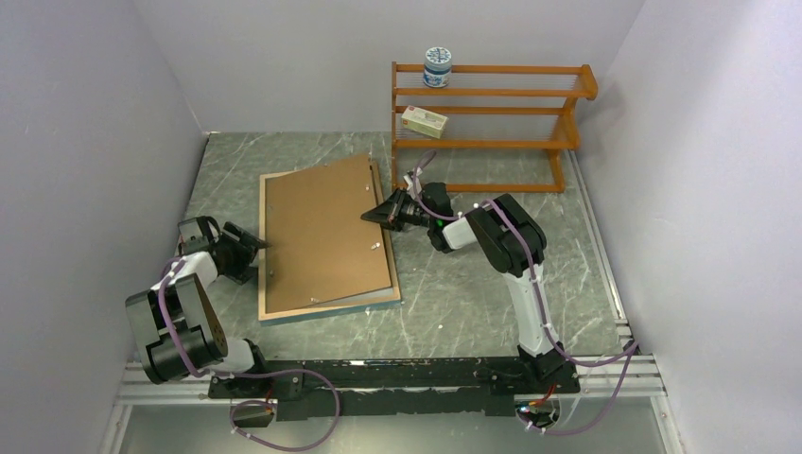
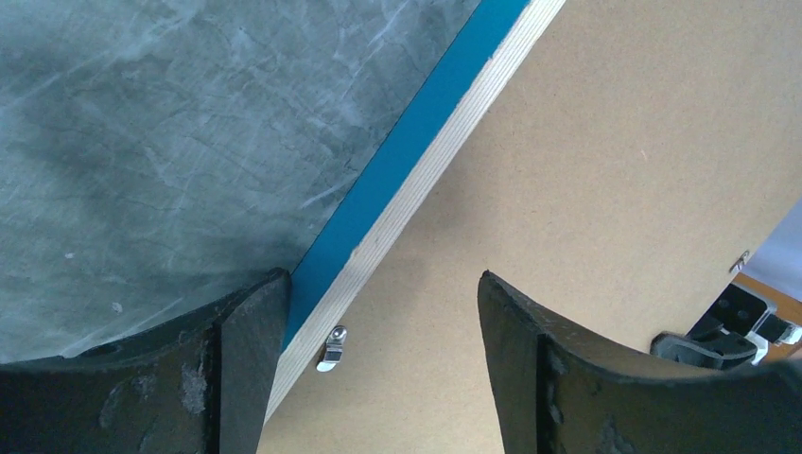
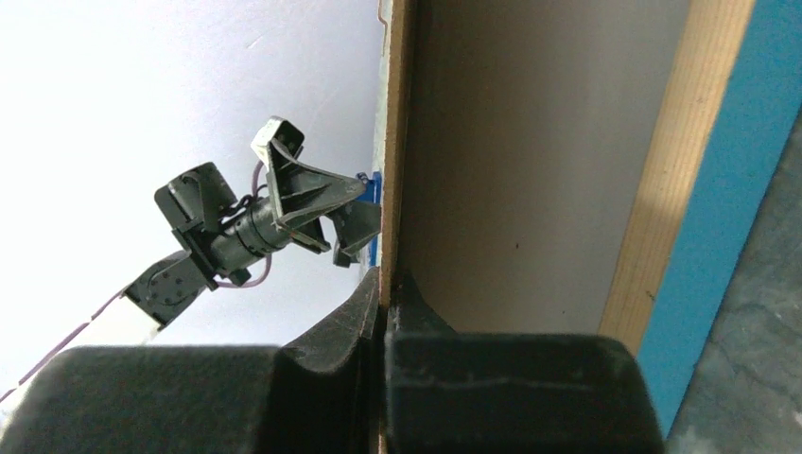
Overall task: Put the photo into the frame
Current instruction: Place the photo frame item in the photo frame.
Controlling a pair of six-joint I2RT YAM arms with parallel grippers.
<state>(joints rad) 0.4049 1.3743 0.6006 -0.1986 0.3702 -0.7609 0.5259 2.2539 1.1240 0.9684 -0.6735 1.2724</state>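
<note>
The frame (image 1: pixel 326 307) lies face down on the table, its wood rim (image 2: pixel 444 161) and blue side (image 2: pixel 416 123) showing. The brown backing board (image 1: pixel 322 227) covers it, its right edge raised. My right gripper (image 1: pixel 374 215) is shut on that raised edge (image 3: pixel 394 142); the frame's rim (image 3: pixel 681 170) lies below. My left gripper (image 1: pixel 257 248) is open and straddles the frame's left edge (image 2: pixel 378 312), beside a metal turn clip (image 2: pixel 330 348). The photo is hidden; a pale surface under the board cannot be identified.
An orange-brown shelf rack (image 1: pixel 492 123) stands at the back right with a jar (image 1: pixel 437 66) on top and a small box (image 1: pixel 423 120) on a shelf. Grey walls close in on the left, back and right. A metal rail (image 1: pixel 601 255) runs along the table's right edge.
</note>
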